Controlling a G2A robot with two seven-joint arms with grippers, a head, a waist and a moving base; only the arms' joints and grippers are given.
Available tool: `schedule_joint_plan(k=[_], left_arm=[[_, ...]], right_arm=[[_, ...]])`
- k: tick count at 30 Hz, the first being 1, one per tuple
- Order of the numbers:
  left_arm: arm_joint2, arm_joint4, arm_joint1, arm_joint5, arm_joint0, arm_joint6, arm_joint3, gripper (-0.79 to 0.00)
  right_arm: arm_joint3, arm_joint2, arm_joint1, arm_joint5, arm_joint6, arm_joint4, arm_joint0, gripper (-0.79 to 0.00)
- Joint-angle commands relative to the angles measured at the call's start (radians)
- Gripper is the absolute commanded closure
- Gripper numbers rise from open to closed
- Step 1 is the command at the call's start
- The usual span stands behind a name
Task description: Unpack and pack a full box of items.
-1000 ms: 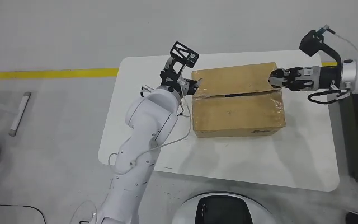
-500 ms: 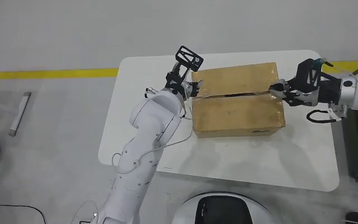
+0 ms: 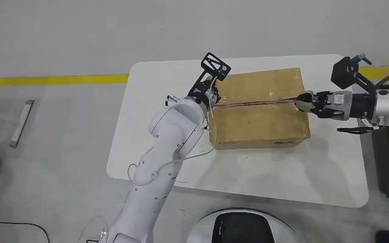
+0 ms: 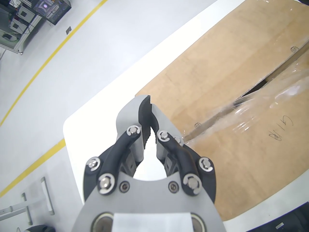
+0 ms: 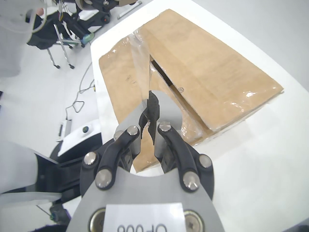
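Top view: white tabletop (image 3: 243, 176) w/ rounded corners on a pale grey floor (image 3: 61, 36); a yellow line (image 3: 61, 79) runs across the floor and under the tabletop's far part. A grey bar (image 3: 19, 123) lies on the floor well off to the left.

The cardboard box (image 3: 258, 124) sits on the far half of the tabletop, flaps down, w/ glossy clear tape over them and a dark gap along the centre seam.

The left pincer (image 3: 213, 97) is at the box's left end by the seam. Left wrist view: its pads meet, nothing seen btwn them.

The right pincer (image 3: 302, 101) is at the seam's right end. Right wrist view: it is clamped on a clear tape strip (image 5: 140, 63) that stands up off the seam and runs from the box top to the pads.

Room, left wrist view: benches w/ electronics (image 4: 24, 13) stand past the yellow line. Right wrist view: a wheeled stand (image 5: 62, 49) and a loose cable (image 5: 79, 92) are on the floor beside the tabletop.
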Motion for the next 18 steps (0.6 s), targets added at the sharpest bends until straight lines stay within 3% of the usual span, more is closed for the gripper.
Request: schedule_joint_plan(k=[1, 6, 10, 13, 15, 18], left_arm=[[0.001, 0.000, -0.001, -0.001, 0.000, 0.001, 0.001, 0.000], [-0.001, -0.002, -0.002, -0.003, 0.004, 0.005, 0.002, 0.000], [-0.005, -0.004, -0.003, -0.007, 0.007, 0.006, 0.000, 0.000], [-0.007, -0.010, -0.003, -0.013, 0.008, 0.004, 0.000, 0.000], [-0.008, -0.012, -0.003, -0.018, 0.008, 0.004, 0.001, 0.000], [-0.009, -0.015, -0.004, -0.021, 0.009, 0.005, 0.004, 0.000]], right_arm=[[0.010, -0.010, 0.002, 0.060, 0.046, 0.047, 0.029, 0.000], [0.045, -0.038, 0.002, 0.165, 0.097, 0.107, 0.084, 0.000], [0.027, -0.049, 0.004, 0.026, 0.060, -0.036, 0.099, 0.000], [0.052, -0.061, 0.001, 0.092, 0.057, 0.109, 0.087, 0.000], [0.028, -0.042, 0.010, 0.016, 0.075, -0.068, 0.107, 0.000], [0.025, -0.042, 0.010, -0.072, 0.005, -0.077, 0.083, 0.000]])
